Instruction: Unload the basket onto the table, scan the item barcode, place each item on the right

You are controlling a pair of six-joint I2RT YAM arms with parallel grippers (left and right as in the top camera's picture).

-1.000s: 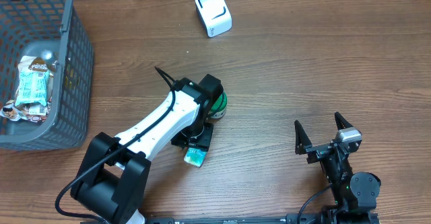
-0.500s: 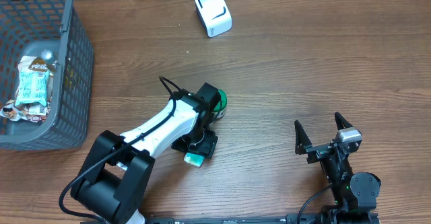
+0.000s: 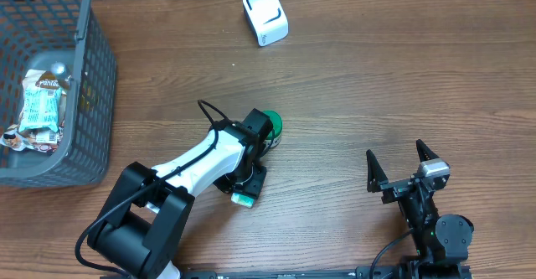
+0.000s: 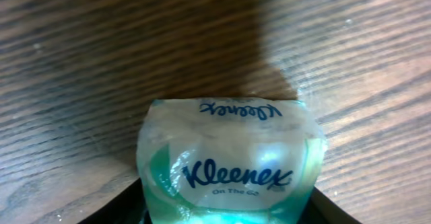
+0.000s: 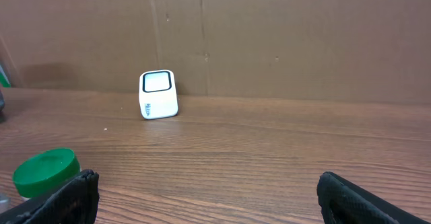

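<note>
While left pincer (image 4: 225, 202) straddles tissue pack (image 4: 229, 150), logo (image 4: 237, 177) reads upright; axis unclear

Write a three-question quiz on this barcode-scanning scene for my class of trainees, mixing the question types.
1. True or false: the right claw is open and empty.
2. Where is the white scanner? A) standing on the far side of the table B) held in a claw C) on the floor
3. Fill in: the tissue pack at the left claw reads ____.
Key: 1 true; 2 A; 3 Kleenex.
</note>
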